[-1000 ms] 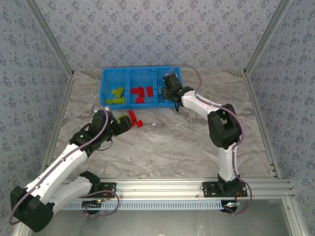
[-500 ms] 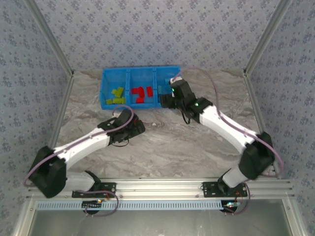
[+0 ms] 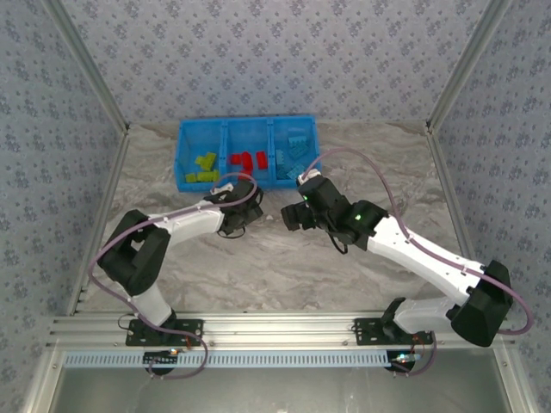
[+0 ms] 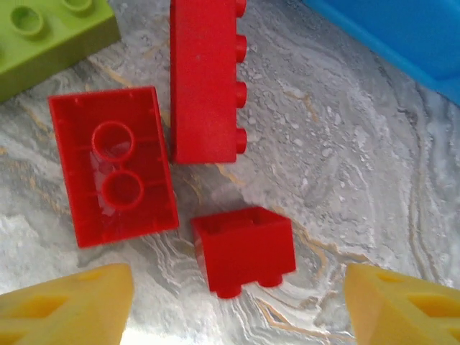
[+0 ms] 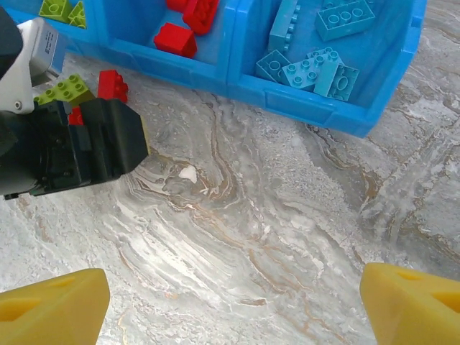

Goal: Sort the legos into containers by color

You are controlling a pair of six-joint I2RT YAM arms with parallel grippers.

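**The left arm closes in on the loose legos**

Since the earlier frame the right gripper (image 5: 230, 305) has pulled out of the bin's right compartment to mid-table (image 5: 251, 215), and the left gripper (image 4: 237, 309) has swung in beside it. Both stand wide open, holding nothing.

In the left wrist view a small red lego (image 4: 244, 251) lies at lower centre, just ahead of the left gripper. An upturned red lego (image 4: 113, 165) sits at left, a long red lego (image 4: 205, 79) on its side at top, and a lime green lego (image 4: 50, 36) in the upper-left corner.

Farther back, the blue bin (image 3: 245, 126) holds lime legos (image 3: 205, 168) left, red legos (image 3: 244, 163) middle and light blue legos (image 3: 294, 148) right.
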